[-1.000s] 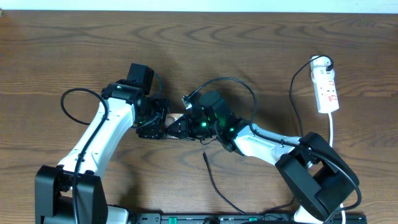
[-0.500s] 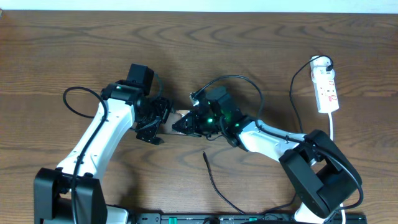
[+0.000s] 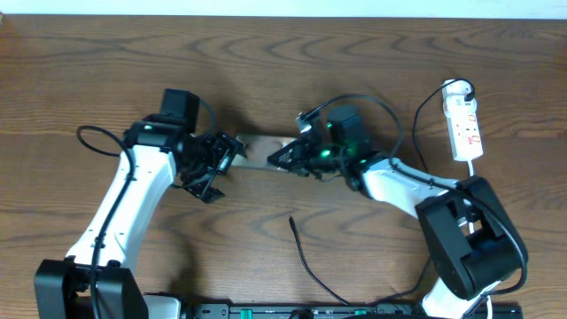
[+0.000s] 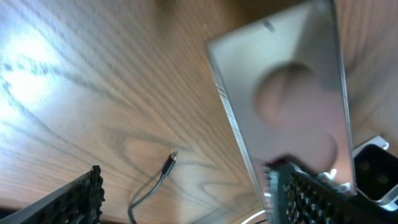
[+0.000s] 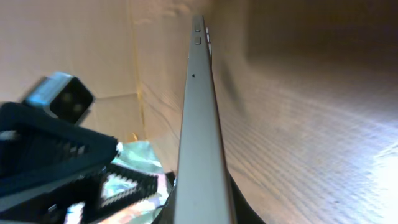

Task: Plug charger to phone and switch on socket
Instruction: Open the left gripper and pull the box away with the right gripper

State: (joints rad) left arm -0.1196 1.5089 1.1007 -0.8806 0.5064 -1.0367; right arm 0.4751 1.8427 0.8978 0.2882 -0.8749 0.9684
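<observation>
The phone [image 3: 260, 151] is held tilted above the table between the two grippers. My right gripper [image 3: 291, 158] is shut on its right end. The right wrist view shows its thin silver edge [image 5: 199, 93] running out from between the jaws [image 5: 202, 202]. My left gripper [image 3: 215, 166] is open at the phone's left end. In the left wrist view the silver face with a bronze round patch [image 4: 292, 106] lies against the right finger, and the jaws [image 4: 186, 199] are wide apart. The charger's black tip [image 3: 292, 220] lies loose on the table and also shows in the left wrist view [image 4: 170, 160]. The white socket [image 3: 464, 124] lies at the far right.
The charger cable [image 3: 310, 270] runs from its tip toward the table's front edge. The socket's white cord [image 3: 475, 182] runs down past the right arm's base. A black cable [image 3: 416, 133] loops from the socket toward the right arm.
The right gripper has carried the phone toward the far side and to the right. The left arm has risen a little and turned, its gripper now at the phone's left end.
</observation>
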